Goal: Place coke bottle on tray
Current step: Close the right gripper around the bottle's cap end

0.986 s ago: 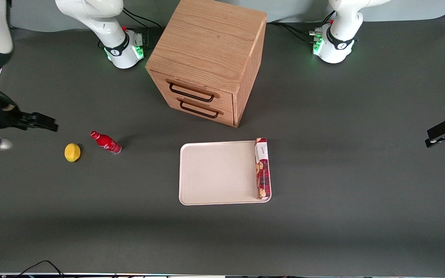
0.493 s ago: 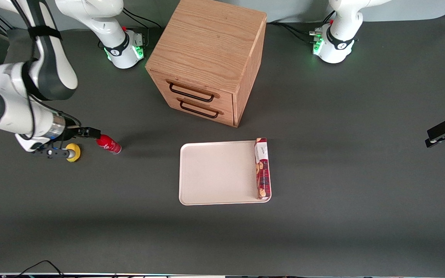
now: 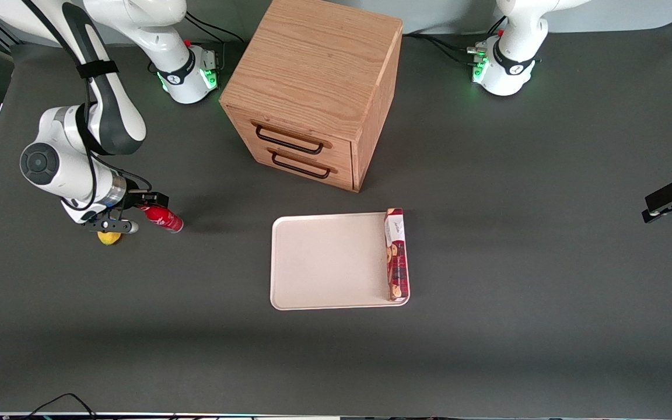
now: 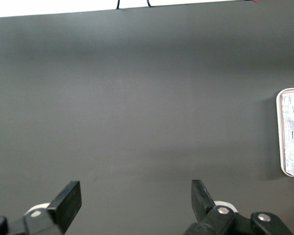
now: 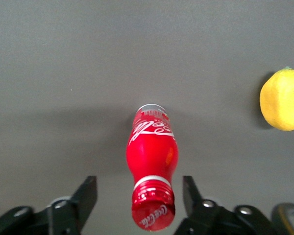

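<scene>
So far nothing is carried: the lemon (image 3: 108,237) lies beside the hand (image 3: 150,202), whose fingers stand apart astride the cap end of the coke bottle (image 3: 163,217), which stands on the tabletop (image 3: 196,350). Grasp, lift and carry remain; the tray (image 3: 324,262), well apart, holds only a cookie box (image 3: 396,255).

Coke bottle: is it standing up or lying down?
Standing up. The coke bottle stands upright on the table, cap toward the open gripper, whose fingers straddle the cap end without touching it.
</scene>
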### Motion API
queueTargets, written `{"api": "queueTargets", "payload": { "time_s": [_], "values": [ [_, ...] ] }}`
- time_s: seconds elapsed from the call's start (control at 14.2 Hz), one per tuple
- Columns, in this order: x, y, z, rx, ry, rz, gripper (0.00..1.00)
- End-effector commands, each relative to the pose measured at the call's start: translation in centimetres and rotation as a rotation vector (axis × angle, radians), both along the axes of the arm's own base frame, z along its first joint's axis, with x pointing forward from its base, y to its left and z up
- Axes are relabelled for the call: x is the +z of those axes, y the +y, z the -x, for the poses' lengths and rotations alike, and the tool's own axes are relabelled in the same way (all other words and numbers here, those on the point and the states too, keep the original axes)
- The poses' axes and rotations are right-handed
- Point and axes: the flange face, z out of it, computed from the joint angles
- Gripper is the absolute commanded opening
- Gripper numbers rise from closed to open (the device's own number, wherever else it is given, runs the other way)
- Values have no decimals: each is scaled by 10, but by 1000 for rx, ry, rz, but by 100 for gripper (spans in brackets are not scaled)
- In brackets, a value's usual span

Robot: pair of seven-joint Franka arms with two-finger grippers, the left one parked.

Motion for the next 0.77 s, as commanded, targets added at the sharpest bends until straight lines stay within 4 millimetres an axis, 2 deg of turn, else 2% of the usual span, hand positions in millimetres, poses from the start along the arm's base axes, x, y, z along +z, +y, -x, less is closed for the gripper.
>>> {"api": "queueTargets", "payload": {
  "time_s": [0.0, 0.21, 0.28, 0.35, 0.42, 0.63, 0.7],
  "values": [
    [11, 0, 6, -3, -28, 19, 0],
    [18, -1, 5, 27, -36, 43, 0],
    [25, 0, 4, 27, -47, 44, 0],
    [41, 1, -1, 23, -76, 45, 0],
    [69, 3, -11, 23, -89, 47, 0],
    [178, 21, -48, 43, -88, 40, 0],
    [207, 28, -56, 51, -103, 31, 0]
  ]
}}
